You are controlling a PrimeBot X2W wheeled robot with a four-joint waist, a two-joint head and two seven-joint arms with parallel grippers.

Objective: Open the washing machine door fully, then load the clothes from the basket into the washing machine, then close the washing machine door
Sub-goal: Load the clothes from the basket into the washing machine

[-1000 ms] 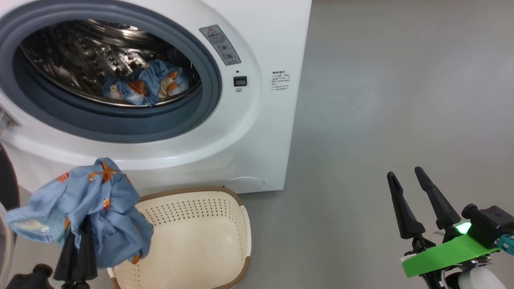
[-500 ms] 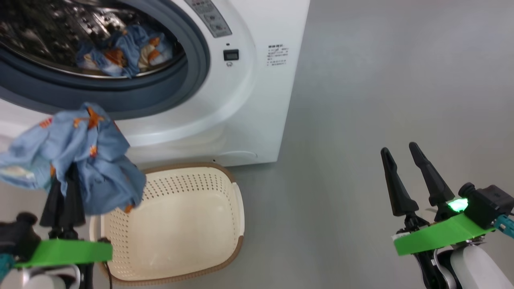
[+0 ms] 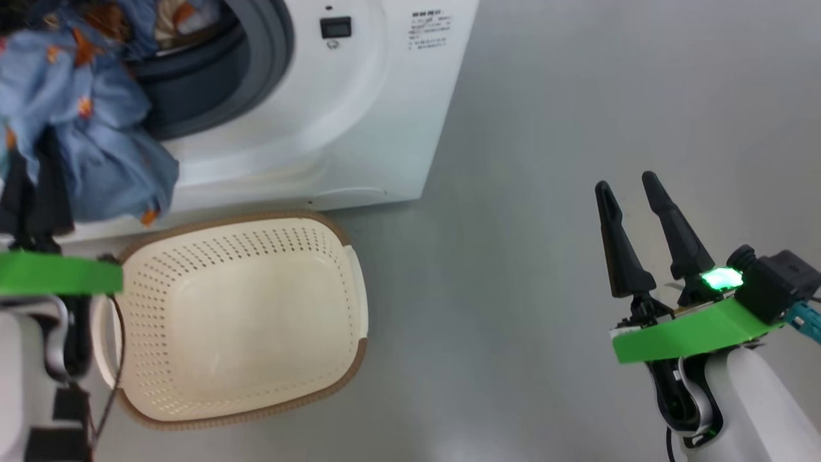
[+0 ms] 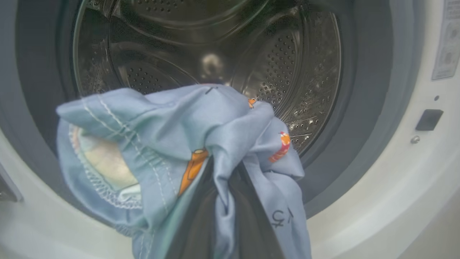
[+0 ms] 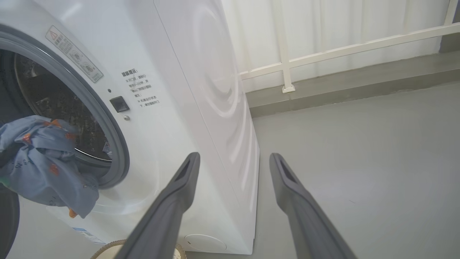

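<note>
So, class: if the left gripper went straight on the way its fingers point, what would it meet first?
The left gripper, shut on the clothes, points into the open mouth of the washing machine. The way looks free there; probably the steel drum comes first, though depth is unclear.

Washing machine front, right of the drum opening: grey label strip with a red warning triangle and small pictograms, wording illegible. Below it, a printed text block of several short dark lines, too small to read. Clothes: small dark mark, undecipherable.
</note>
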